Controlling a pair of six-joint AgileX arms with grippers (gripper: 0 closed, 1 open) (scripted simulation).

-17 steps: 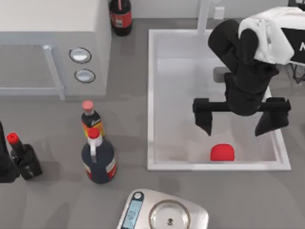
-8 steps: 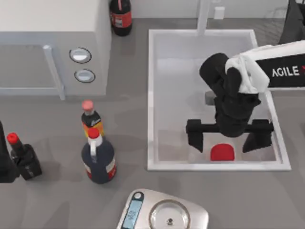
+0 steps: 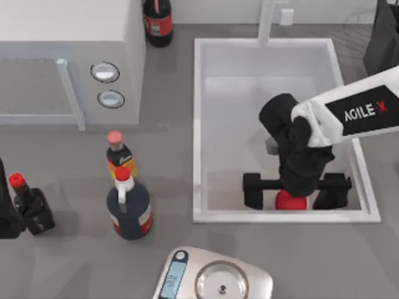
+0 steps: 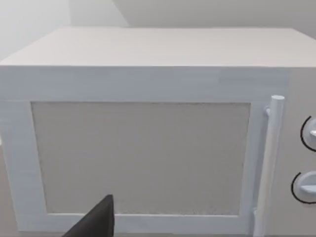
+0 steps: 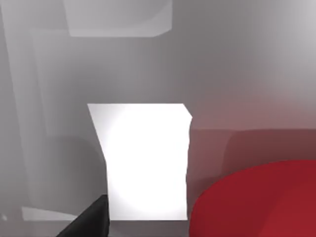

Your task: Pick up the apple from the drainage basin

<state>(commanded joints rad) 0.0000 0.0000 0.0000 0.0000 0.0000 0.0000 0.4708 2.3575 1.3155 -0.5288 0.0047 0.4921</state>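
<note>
Apple (image 3: 288, 200) on drainage basin (image 3: 198, 124) floor, near front wall. Right claw (image 3: 292, 192) spread wide, straddling it. Smooth, rounded, probably rigid, light, slip-prone: pinch across widest middle. Left claw (image 3: 7, 215) parked at tabletop's left edge.

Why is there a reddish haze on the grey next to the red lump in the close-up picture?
In the right wrist view, the apple sits close to the drainage basin wall and tints it pink, like a soft reflection. In the top view, the right gripper straddles that apple, partly covering it.
</note>
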